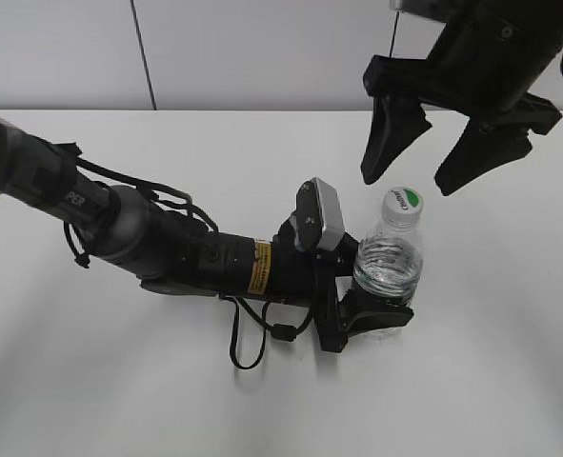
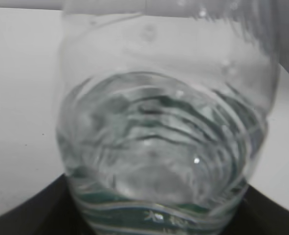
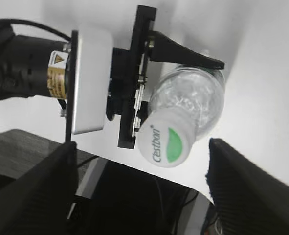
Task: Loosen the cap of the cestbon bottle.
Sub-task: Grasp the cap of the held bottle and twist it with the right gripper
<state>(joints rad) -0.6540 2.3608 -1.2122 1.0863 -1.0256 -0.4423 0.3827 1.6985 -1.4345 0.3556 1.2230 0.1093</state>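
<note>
One cestbon bottle [image 1: 389, 262] stands upright on a white bench [image 1: 491, 381], with one cap [image 1: 402, 204] on its neck and two robot arms around it. The bottle is the landmark for everything here.

To the left of the bottle, the left arm [image 1: 119, 228] lies low across the bench and reaches in from the left edge. Its left claw [image 1: 371, 314] is clenched around the lower body of the bottle, one dark finger [image 1: 381, 317] wrapping the base in front. The left wrist view is filled by the clear ribbed wall of the bottle [image 2: 164, 142], with a strip of green label at the bottom and the dark claw fingers at both lower corners. A silver camera block [image 1: 321, 214] sits on that wrist, just left of the bottle's shoulder.

The cap is white and round with a green half-circle mark and the word Cestbon on top [image 3: 165, 145]. It sits on the bottle's neck.

Above and to the right of the bottle hangs the right claw [image 1: 416, 176], spread wide with its two black fingers [image 1: 391, 143] pointing down. It grips nothing and touches neither cap nor bottle. In the right wrist view its fingertips [image 3: 242, 181] frame the cap from either side, well apart from it
</note>
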